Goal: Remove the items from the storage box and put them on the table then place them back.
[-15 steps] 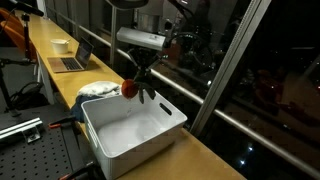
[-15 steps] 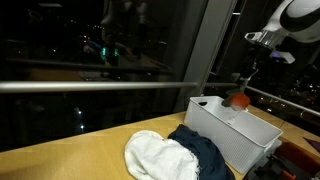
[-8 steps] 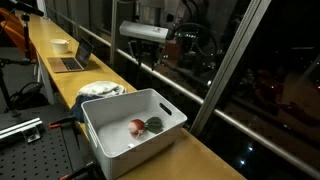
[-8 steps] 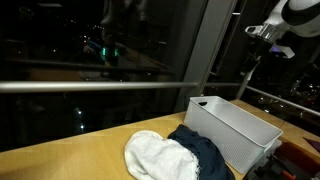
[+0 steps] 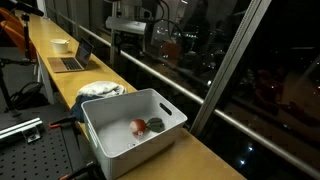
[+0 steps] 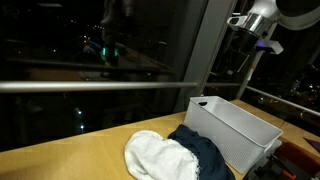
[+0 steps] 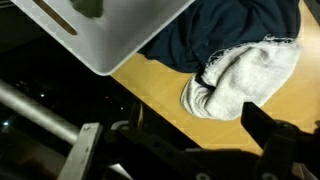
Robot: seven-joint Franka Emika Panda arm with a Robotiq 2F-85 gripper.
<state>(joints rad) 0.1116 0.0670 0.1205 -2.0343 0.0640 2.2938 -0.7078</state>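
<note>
The white Franka arm [image 6: 268,12] reaches in from the frame's upper right. Its black Robotiq gripper [image 5: 128,44] points downward at upper centre, jaws spread wide apart.

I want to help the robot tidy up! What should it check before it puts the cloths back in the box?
1. Fingers open with nothing between them: ok.
2. Arm raised well above the storage box: ok.
3. Red toy vegetable with green leaves lying inside the box: ok.
4. White cloth and navy garment out on the table beside the box: ok.
5. Bare floor in the box for the cloths: ok.
6. Cloths loose enough to lift one at a time: cannot tell; they lie touching each other.
</note>
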